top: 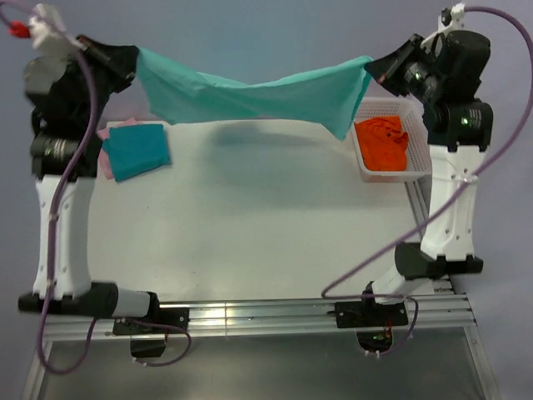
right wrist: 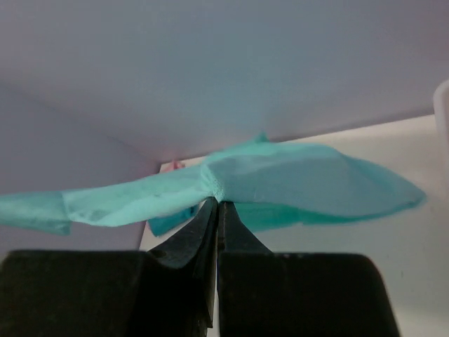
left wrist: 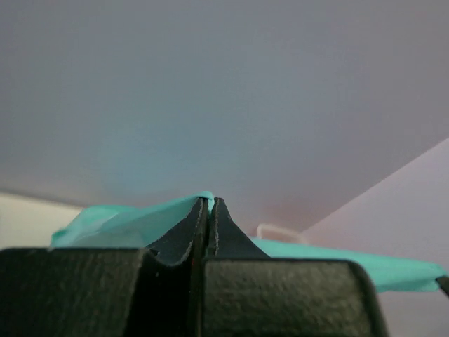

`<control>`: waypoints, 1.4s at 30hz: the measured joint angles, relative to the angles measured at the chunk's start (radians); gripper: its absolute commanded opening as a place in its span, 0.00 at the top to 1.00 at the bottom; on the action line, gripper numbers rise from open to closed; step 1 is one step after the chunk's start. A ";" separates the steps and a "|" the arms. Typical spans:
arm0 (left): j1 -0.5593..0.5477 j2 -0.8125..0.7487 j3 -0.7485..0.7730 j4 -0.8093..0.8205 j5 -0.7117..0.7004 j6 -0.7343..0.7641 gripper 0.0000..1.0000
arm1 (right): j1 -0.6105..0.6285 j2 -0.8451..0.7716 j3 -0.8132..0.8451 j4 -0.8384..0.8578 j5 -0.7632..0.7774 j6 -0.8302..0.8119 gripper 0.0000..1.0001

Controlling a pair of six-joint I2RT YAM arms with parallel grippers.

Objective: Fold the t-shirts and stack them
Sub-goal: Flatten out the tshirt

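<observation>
Across the top of the frame, the left gripper and right gripper each clamp tight on the sagging mint-green t-shirt; such thin edge grips might slip, dropping it crumpled.

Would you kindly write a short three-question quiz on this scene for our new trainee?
1. True or false: the left end effector and the right end effector are each shut on the mint-green t-shirt.
2. What is in the white basket? A: orange cloth. B: blue mug. C: book.
3. Fill in: the folded teal t-shirt lies on a ___ one.
Key: 1 true; 2 A; 3 pink t-shirt.
</observation>
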 measured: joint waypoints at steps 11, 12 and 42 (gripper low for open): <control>0.010 -0.416 -0.888 0.218 -0.082 -0.047 1.00 | 0.060 -0.460 -1.236 0.321 -0.001 0.023 1.00; 0.010 -0.389 -0.985 0.200 -0.082 -0.069 1.00 | 0.060 -0.438 -1.333 0.343 -0.001 0.029 1.00; -0.177 -0.670 -1.564 -0.291 -0.257 -0.622 1.00 | 0.126 -0.566 -1.832 0.233 0.086 0.103 1.00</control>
